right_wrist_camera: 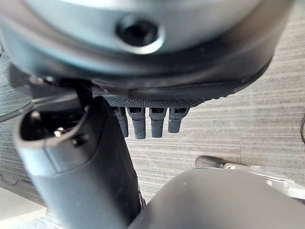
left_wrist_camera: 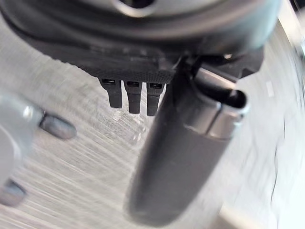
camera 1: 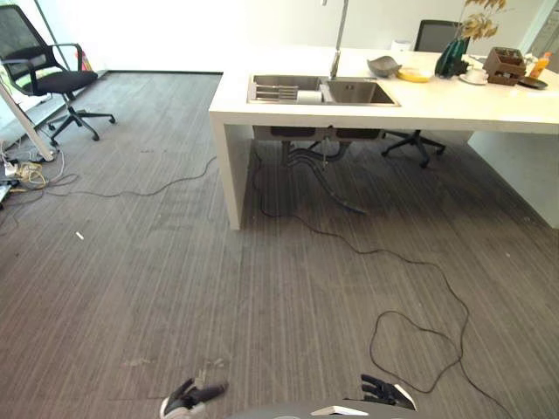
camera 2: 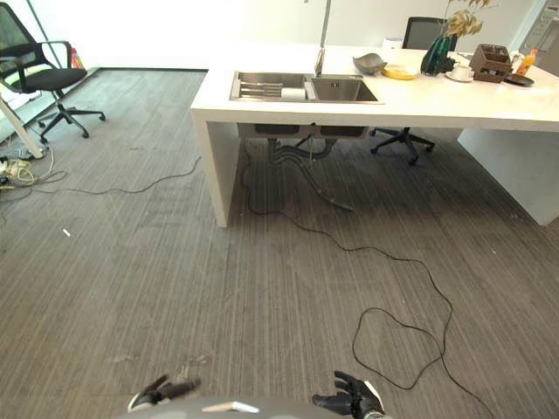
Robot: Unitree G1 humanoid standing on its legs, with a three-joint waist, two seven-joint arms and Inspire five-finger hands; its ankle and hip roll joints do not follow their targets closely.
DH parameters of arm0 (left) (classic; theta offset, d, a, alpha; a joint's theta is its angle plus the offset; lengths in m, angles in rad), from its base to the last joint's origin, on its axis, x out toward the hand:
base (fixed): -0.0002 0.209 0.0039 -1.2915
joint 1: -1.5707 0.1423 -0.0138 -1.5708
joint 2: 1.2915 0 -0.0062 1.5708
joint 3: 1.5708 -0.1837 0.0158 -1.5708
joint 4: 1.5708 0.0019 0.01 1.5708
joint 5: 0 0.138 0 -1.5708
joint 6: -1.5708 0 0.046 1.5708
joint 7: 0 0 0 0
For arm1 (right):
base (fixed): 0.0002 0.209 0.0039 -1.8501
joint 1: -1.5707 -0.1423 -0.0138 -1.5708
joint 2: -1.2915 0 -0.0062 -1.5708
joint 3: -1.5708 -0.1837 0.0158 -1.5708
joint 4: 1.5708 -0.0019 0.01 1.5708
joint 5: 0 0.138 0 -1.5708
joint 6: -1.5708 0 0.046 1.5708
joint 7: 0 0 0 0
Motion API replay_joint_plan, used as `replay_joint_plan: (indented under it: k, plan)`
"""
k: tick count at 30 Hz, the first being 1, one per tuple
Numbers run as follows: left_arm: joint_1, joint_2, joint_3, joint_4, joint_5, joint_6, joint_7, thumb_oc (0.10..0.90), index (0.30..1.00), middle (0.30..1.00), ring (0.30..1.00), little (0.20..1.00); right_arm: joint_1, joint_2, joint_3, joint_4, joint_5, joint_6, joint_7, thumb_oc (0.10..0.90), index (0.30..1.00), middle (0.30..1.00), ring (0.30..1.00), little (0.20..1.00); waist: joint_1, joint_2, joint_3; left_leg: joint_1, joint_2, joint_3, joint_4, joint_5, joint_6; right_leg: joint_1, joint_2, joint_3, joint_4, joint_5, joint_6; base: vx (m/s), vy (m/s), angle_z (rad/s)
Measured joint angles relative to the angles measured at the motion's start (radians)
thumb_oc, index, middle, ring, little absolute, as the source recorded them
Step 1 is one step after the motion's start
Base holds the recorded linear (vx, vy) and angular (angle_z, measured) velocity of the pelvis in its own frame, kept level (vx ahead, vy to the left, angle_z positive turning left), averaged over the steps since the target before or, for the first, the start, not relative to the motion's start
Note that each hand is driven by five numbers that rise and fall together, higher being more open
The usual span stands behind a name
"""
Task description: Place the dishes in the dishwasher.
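Observation:
Dishes stand on the white counter point(camera 1: 419, 106) far ahead: a grey bowl point(camera 1: 383, 65), a yellow dish point(camera 1: 413, 76) and a cup on a saucer point(camera 1: 476, 77). A white item point(camera 1: 309, 97) lies in the double sink point(camera 1: 354, 92) under a tall tap point(camera 1: 339, 39). My left hand point(camera 1: 188, 400) hangs low over the floor, well short of the counter, fingers point(left_wrist_camera: 128, 98) straight and holding nothing. My right hand point(camera 1: 384, 393) hangs beside it, fingers point(right_wrist_camera: 147, 121) straight and holding nothing.
A black office chair point(camera 1: 48, 78) stands at the far left and another chair point(camera 1: 432, 37) behind the counter. On the counter's right end are a green vase point(camera 1: 452, 58), a brown wooden rack point(camera 1: 505, 65) and a dark plate point(camera 1: 533, 83). Loose cables point(camera 1: 26, 173) lie at the left.

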Motion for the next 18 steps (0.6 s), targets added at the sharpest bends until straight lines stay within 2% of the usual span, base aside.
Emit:
replay_joint_plan:
  k: [1,2,3,4,5,6,7,8,9,10,11,13,14,15,17,18]
  plan:
    - [0.0,0.0,0.0,0.0,0.0,0.0,0.0,0.8,0.9,0.9,0.9,0.9,0.0,0.0,0.0,0.0,0.0,0.0,0.0,0.8,0.9,0.9,0.9,0.9,0.0,0.0,0.0,0.0,0.0,0.0,0.0,0.0,0.0,0.0,0.0,0.0,0.0,0.0,0.0,0.03,-0.095,0.4]
    - [-0.024,-0.01,0.001,0.025,-0.042,0.006,-0.019,0.8,0.9,0.9,0.9,0.9,-0.002,0.001,-0.009,-0.004,0.002,-0.001,0.01,0.8,0.9,0.9,0.9,0.9,0.001,-0.01,0.025,-0.122,-0.003,0.012,0.198,0.01,-0.05,-0.008,-0.008,-0.009,0.005,-0.001,-0.007,0.16,-0.089,0.47]
    - [-0.046,-0.01,0.004,0.039,-0.073,0.015,-0.042,0.8,0.9,0.9,0.9,0.9,-0.012,0.002,-0.036,-0.009,0.011,-0.001,0.019,0.8,0.9,0.9,0.9,0.9,0.011,-0.007,0.058,-0.219,0.007,0.007,0.371,0.055,-0.126,-0.023,-0.011,-0.018,0.04,-0.011,-0.033,0.16,-0.092,0.56]
    - [-0.059,-0.005,0.003,0.037,-0.09,0.017,-0.051,0.8,0.9,0.9,0.9,0.9,-0.024,0.001,-0.038,-0.01,0.016,-0.001,0.026,0.8,0.9,0.9,0.9,0.9,0.015,-0.008,0.082,-0.298,0.031,0.011,0.471,0.081,-0.169,-0.03,-0.02,-0.024,0.069,-0.027,-0.042,0.28,-0.014,0.45]
    - [-0.067,-0.002,0.002,0.04,-0.108,0.023,-0.055,0.8,0.9,0.9,0.9,0.9,-0.031,0.0,-0.035,-0.006,0.029,0.0,0.031,0.8,0.9,0.9,0.9,0.9,0.016,0.008,0.094,-0.36,0.069,0.081,0.504,0.083,-0.161,-0.029,-0.021,-0.036,0.054,-0.032,-0.053,0.27,0.066,0.33]
    - [-0.073,0.001,0.0,0.041,-0.12,0.028,-0.054,0.8,0.9,0.9,0.9,0.9,-0.046,-0.003,-0.031,-0.002,0.03,0.002,0.033,0.8,0.9,0.9,0.9,0.9,0.024,-0.004,0.11,-0.379,0.082,0.15,0.404,0.088,-0.145,-0.025,-0.031,-0.035,0.032,-0.032,-0.057,0.58,0.215,0.29]
    - [-0.071,-0.008,0.003,0.053,-0.129,0.027,-0.055,0.8,0.9,0.9,0.9,0.9,-0.062,-0.02,-0.026,0.009,0.03,0.006,0.041,0.8,0.9,0.9,0.9,0.9,0.038,0.012,0.128,-0.377,0.085,0.188,0.146,0.127,-0.121,-0.007,-0.03,-0.029,-0.004,-0.04,-0.043,0.48,0.183,0.16]
    - [-0.062,-0.023,0.003,0.07,-0.129,0.025,-0.053,0.8,0.9,0.9,0.9,0.9,-0.067,-0.024,-0.027,0.022,0.03,0.005,0.052,0.8,0.9,0.9,0.9,0.9,0.045,0.029,0.127,-0.356,0.09,0.189,-0.043,0.148,-0.115,-0.001,-0.02,-0.029,-0.004,-0.058,-0.014,0.43,0.173,0.11]
    - [-0.044,-0.03,0.004,0.081,-0.13,0.022,-0.053,0.8,0.9,0.9,0.9,0.9,-0.07,-0.038,-0.029,0.042,0.03,0.005,0.068,0.8,0.9,0.9,0.9,0.9,0.049,0.059,0.117,-0.329,0.11,0.173,-0.259,0.183,-0.114,0.008,0.008,-0.039,-0.003,-0.093,0.038,0.25,0.072,0.08]
    - [-0.042,-0.03,0.003,0.078,-0.133,0.022,-0.054,0.8,0.9,0.9,0.9,0.9,-0.069,-0.047,-0.036,0.045,0.029,0.006,0.076,0.8,0.9,0.9,0.9,0.9,0.056,0.07,0.122,-0.335,0.135,0.172,-0.268,0.187,-0.109,0.012,0.028,-0.028,0.002,-0.095,0.032,0.24,0.069,-0.37]
    - [-0.005,-0.026,0.012,0.083,-0.138,0.043,-0.057,0.8,0.9,0.9,0.9,0.9,-0.06,-0.042,-0.018,0.049,0.029,0.006,0.074,0.8,0.9,0.9,0.9,0.9,0.105,0.049,0.119,-0.325,0.18,0.136,-0.267,0.187,-0.117,0.034,0.048,0.026,0.002,-0.068,-0.027,0.45,0.107,-0.67]
    - [0.012,-0.027,0.041,0.093,-0.157,0.049,-0.057,0.8,0.9,0.9,0.9,0.9,-0.044,-0.034,-0.016,0.031,0.029,-0.002,0.073,0.8,0.9,0.9,0.9,0.9,0.123,0.026,0.103,-0.321,0.188,0.128,-0.243,0.189,-0.126,0.033,0.044,0.048,0.001,-0.052,-0.089,0.58,0.126,-0.6]
    - [0.024,-0.022,0.046,0.103,-0.156,0.046,-0.062,0.8,0.9,0.9,0.9,0.9,-0.048,-0.033,0.002,0.032,0.029,-0.005,0.073,0.8,0.9,0.9,0.9,0.9,0.13,0.026,0.101,-0.308,0.186,0.111,-0.237,0.186,-0.146,0.043,0.047,0.055,-0.002,-0.058,-0.077,0.52,0.155,-0.38]
    - [0.026,-0.02,0.059,0.1,-0.153,0.048,-0.07,0.8,0.9,0.9,0.9,0.9,-0.053,-0.028,0.007,0.052,0.027,-0.001,0.074,0.8,0.9,0.9,0.9,0.9,0.137,0.019,0.097,-0.267,0.182,0.091,-0.234,0.18,-0.139,0.047,0.051,0.103,0.016,-0.059,-0.065,0.49,0.195,-0.53]
    - [0.044,-0.02,0.07,0.101,-0.151,0.066,-0.069,0.8,0.9,0.9,0.9,0.9,-0.029,-0.012,0.001,0.071,0.028,0.003,0.076,0.8,0.9,0.9,0.9,0.9,0.155,0.012,0.072,-0.188,0.181,0.105,-0.219,0.184,-0.132,0.079,0.053,0.137,0.006,-0.069,-0.048,0.4,0.203,-0.67]
    - [0.044,-0.033,0.068,0.091,-0.149,0.066,-0.071,0.8,0.9,0.9,0.9,0.9,0.0,-0.018,0.004,0.068,0.029,0.004,0.072,0.8,0.9,0.9,0.9,0.9,0.151,0.021,0.023,-0.122,0.151,0.103,-0.259,0.214,-0.088,0.087,0.046,0.152,0.0,-0.098,-0.025,0.39,0.204,-0.58]
